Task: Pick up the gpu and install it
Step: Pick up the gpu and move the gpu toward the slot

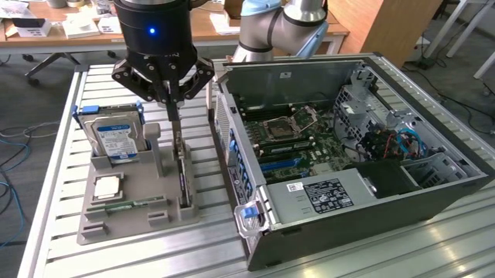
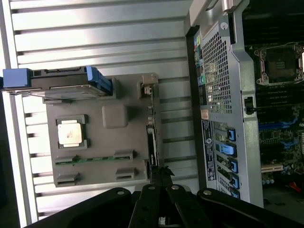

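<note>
Closest in: gray parts holder (image 1: pixel 135 223) on the slatted metal table (image 1: pixel 155 258), with a green memory stick (image 1: pixel 127 204) on edge along its front and a CPU (image 1: pixel 106 188) in the pocket just behind. The gpu (image 1: pixel 184 176) stands on edge in the holder's slot on the side toward the tower, long edge up, with what looks like its silver bracket (image 1: pixel 177 136) at the far end. It's not lifted yet. Behind the CPU, a blue-label hard drive (image 1: pixel 116 136) sits upright in its cradle. The gripper (image 1: pixel 171 110) hangs over the gpu slot with its fingers (image 2: pixel 145 206) pressed together to a point. I see nothing between them, and the tips look clear of the card. Handling call: light, stiff, thin bare board. The component faces are fragile, and the edge contacts are presumably down in the slot. I'd pinch across the thickness on the exposed top edge, around mid-length and biased toward the heavier bracket end so it doesn't swing. The faces are smooth, so a weak pinch may slip. Further off, on the exterior view's right, is the open computer case (image 1: pixel 433 116), with its motherboard (image 1: pixel 302 139) and blue expansion slot (image 1: pixel 282 164) exposed.
</note>
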